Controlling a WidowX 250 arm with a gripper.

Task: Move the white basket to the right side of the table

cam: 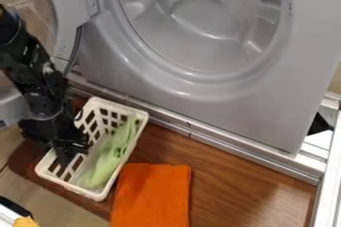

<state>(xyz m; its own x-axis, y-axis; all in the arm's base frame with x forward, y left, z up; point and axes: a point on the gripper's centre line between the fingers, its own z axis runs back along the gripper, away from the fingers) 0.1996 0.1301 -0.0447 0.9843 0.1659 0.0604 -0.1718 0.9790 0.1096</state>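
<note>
So the black gripper was covering part of the white basket's left side, and the green cloth hid a chunk of its floor. Bottom edge chopped off the orange cloth and the wooden surface. Top edge cut the grey machine, plus its door. Yellow bit bottom left? Too cropped to tell, honestly.

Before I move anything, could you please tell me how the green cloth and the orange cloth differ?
The green cloth is pale and bunched up, while the orange cloth is vivid and spread flat in a neat rectangle. The green cloth lies inside the white basket; the orange cloth lies outside it, on the wooden surface. Both look like soft fabric.
</note>
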